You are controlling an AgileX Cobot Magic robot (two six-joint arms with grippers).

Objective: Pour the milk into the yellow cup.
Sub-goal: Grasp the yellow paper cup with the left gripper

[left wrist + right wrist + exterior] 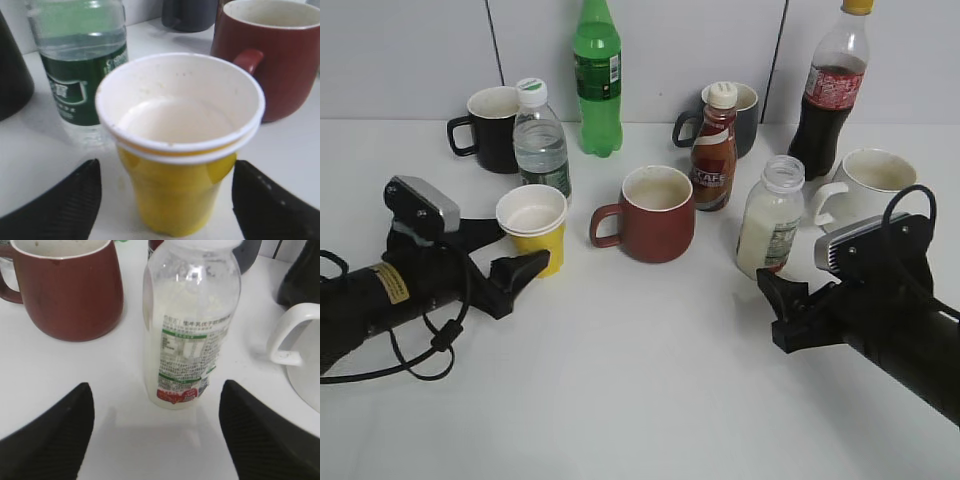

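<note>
The yellow cup (533, 228) stands at the left, empty, with a white inside; it fills the left wrist view (175, 200). My left gripper (518, 247) is open, its two black fingers (165, 172) on either side of the cup's lower half with a gap on each side. The milk (770, 220) is white liquid in a clear capped bottle, upright at the right. In the right wrist view the milk (190, 325) stands just beyond my open, empty right gripper (156, 390), which lies low on the table in front of it (775, 303).
A dark red mug (655, 215) stands between cup and milk. A water bottle (540, 140) is just behind the cup, and a brown coffee bottle (713, 150) is behind the mug. A white mug (870, 185) is right of the milk. A black mug, a green bottle, a grey mug and a cola bottle line the back.
</note>
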